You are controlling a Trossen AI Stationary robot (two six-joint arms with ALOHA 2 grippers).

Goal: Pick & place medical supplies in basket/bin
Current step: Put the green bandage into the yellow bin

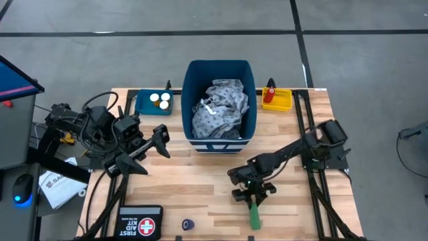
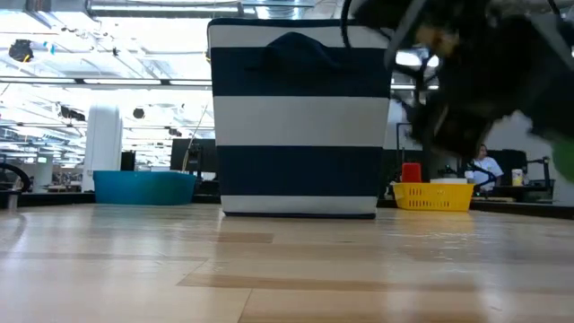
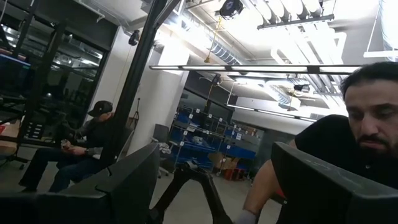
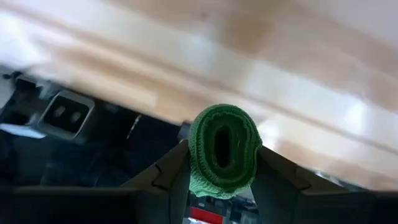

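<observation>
The tall dark blue bin (image 1: 220, 73) (image 2: 300, 117) stands at the table's far middle, and the grey patterned gown (image 1: 221, 107) lies bunched inside it. Three white bottles (image 1: 160, 100) sit in the teal tray (image 1: 143, 104) (image 2: 143, 187). A red cylinder (image 1: 269, 94) sits in the yellow tray (image 1: 282, 102) (image 2: 433, 195). A dark blue roll (image 1: 187, 225) lies near the table's near edge. My right gripper (image 1: 254, 199) (image 4: 222, 153) is shut on a green roll (image 1: 255, 215) at the near right. My left gripper (image 1: 158, 140) (image 3: 211, 193) hangs open left of the bin. My right gripper pinches the green roll between its two fingers (image 4: 168, 174), which press on its opposite sides (image 4: 196, 155). The fingers point toward the table's near edge and lie along the roll, whose free end (image 1: 255, 223) sticks out past them. The low view shows it as a green blur above the tabletop.
A black FIRST AID KIT pouch (image 1: 140, 224) lies at the near left corner. Bare wood stretches between the bin and the near edge. People sit in the room beyond the table.
</observation>
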